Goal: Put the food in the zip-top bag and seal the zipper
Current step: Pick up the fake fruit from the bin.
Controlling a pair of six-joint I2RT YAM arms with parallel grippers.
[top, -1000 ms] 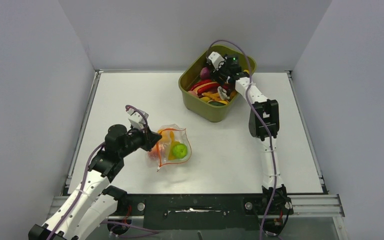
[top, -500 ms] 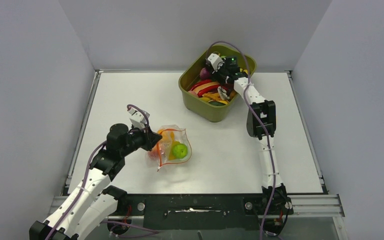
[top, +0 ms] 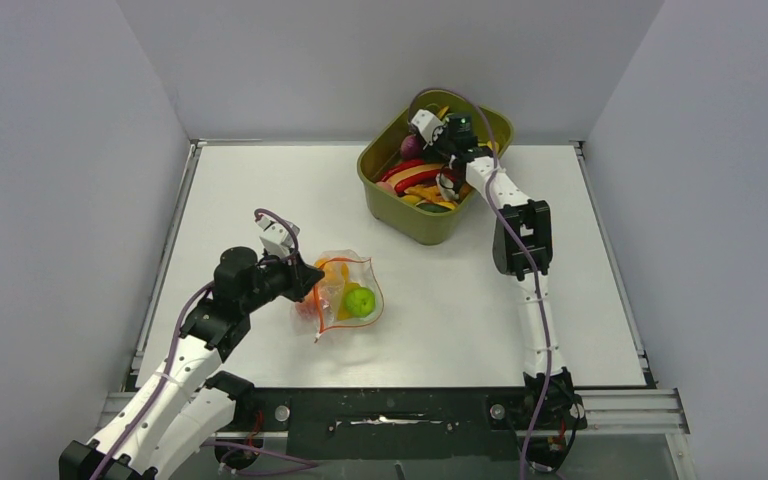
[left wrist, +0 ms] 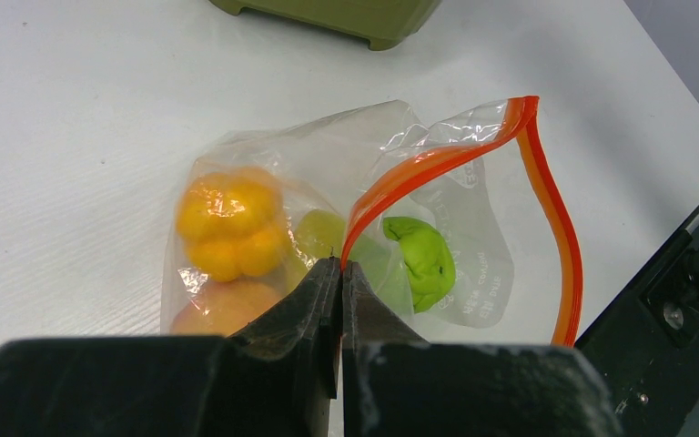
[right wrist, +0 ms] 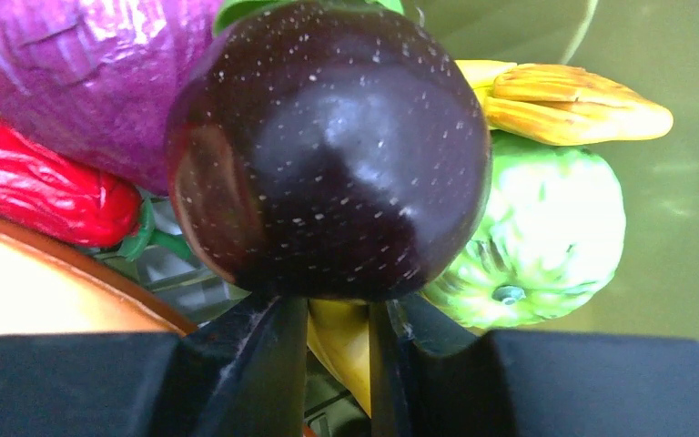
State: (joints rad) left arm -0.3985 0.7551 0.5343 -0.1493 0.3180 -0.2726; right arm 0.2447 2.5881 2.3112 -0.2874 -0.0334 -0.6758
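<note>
The left hand pinches the zipper, holding the zip-top bag open on the bench. The right hand sits in the tub by a purple fruit — it seems to grip something, can't tell what. Lift slowly, bag mouth wide.

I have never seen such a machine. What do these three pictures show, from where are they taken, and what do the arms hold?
Two robot arms stand at the near edge of a white table. One picture looks down from above; the other two come from a camera on each wrist. The left gripper is shut on the zip-top bag at its orange zipper, and the mouth is open. Inside lie an orange pepper and a green lime. The right gripper reaches into the olive tub of toy food, beside a dark purple fruit; it seems to grip something, but what, I cannot tell.
</note>
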